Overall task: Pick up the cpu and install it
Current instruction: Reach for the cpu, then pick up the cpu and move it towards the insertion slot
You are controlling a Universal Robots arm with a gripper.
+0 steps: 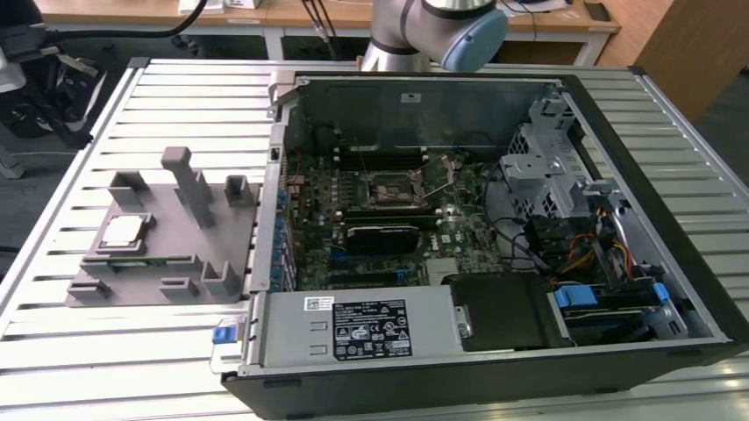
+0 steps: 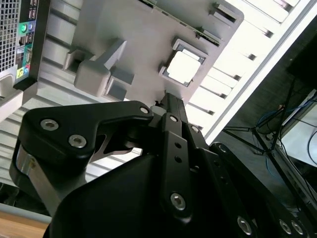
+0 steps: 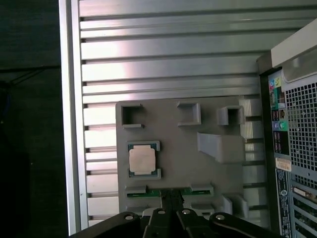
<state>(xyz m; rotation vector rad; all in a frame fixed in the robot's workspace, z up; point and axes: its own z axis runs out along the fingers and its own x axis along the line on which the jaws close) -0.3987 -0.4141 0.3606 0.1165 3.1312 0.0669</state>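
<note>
While the tool point(image 3: 171, 194) hangs above one edge of the grey fixture plate point(image 3: 173, 129), its fingers are drawn together with nothing between them, as both wrist views show. The cpu point(image 3: 142, 159) lies flat in its bracketed seat on that plate, silvery top up, well apart from the tool. The plate rests on the slatted bench point(image 1: 175, 88) at the exterior view's left, just beside the open computer case point(image 1: 609, 289), with the black socket point(image 1: 392, 187) on the motherboard inside.
</note>
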